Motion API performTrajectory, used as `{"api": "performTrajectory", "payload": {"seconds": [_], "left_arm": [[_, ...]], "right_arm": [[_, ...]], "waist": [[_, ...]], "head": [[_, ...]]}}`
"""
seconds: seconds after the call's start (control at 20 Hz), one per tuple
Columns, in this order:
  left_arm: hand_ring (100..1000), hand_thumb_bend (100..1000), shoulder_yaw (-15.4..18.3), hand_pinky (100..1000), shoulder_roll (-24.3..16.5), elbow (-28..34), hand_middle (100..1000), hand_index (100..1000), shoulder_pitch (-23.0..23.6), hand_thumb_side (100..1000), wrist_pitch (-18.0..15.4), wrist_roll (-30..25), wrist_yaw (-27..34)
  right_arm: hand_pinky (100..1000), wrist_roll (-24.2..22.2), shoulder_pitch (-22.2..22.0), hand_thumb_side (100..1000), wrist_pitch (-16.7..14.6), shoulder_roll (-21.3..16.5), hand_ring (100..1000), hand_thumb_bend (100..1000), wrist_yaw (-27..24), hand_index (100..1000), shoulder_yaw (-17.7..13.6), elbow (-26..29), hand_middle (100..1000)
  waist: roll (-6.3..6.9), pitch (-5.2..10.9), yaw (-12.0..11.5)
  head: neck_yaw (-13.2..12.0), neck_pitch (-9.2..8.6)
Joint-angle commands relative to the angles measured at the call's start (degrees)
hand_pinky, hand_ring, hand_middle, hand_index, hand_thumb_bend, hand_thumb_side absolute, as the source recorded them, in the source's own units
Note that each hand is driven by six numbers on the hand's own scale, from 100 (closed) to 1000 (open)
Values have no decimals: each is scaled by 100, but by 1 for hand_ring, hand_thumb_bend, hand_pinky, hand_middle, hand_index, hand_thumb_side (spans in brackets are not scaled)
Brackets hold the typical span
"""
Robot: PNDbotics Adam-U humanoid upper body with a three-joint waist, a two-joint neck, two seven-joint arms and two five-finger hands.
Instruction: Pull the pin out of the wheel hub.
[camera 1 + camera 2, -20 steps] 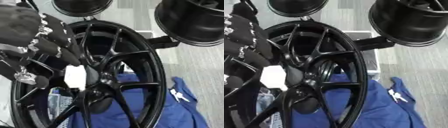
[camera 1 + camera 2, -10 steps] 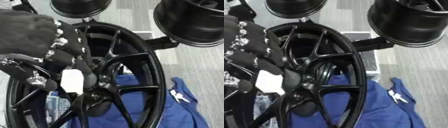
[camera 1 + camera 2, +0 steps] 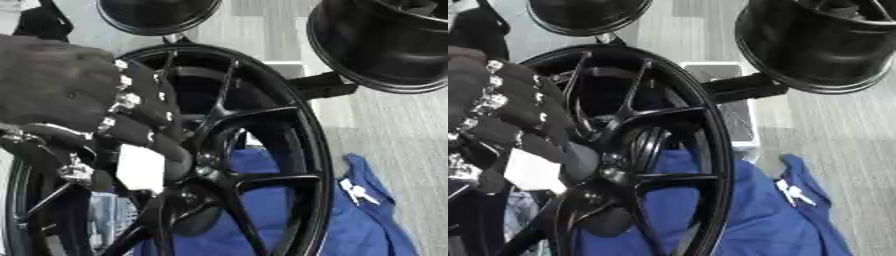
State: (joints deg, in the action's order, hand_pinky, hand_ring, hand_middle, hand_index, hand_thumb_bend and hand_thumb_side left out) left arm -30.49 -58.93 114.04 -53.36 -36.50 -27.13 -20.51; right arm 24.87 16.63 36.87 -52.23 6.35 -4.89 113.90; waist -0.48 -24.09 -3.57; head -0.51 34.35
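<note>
Here, left hand (image 3: 79, 95) at wheel hub (image 3: 197, 170), blue cloth (image 3: 350, 220) beyond rim.

Floor (image 3: 385, 125): grey, with a woven, carpet-like grain, running to a paler smooth strip at the far side. Lying on it, near right: one blue cloth (image 3: 780, 220), crumpled, bearing a small white tag. Also on it: a black block (image 3: 741, 87) towards the middle with a pale flat panel (image 3: 737, 125) beside it, both partly hidden behind the wheel (image 3: 219, 150).
</note>
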Motion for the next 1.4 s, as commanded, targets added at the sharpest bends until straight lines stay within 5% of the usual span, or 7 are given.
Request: {"api": "performTrajectory", "payload": {"seconds": [0.05,1.4], "left_arm": [[761,710,93,806,-184,56,695,834,-14,106,-383,-306,-72],[708,709,182,764,-234,56,608,755,368,100,-470,891,-1697]], "right_arm": [[736,43,61,337,-10,-135,598,100,-70,688,-34,69,481],[730,191,66,371,-110,-51,592,100,-323,683,13,69,475]], "waist": [[-8,96,2],[-35,-84,20]], "head": [[12,-92],[42,-251]]}}
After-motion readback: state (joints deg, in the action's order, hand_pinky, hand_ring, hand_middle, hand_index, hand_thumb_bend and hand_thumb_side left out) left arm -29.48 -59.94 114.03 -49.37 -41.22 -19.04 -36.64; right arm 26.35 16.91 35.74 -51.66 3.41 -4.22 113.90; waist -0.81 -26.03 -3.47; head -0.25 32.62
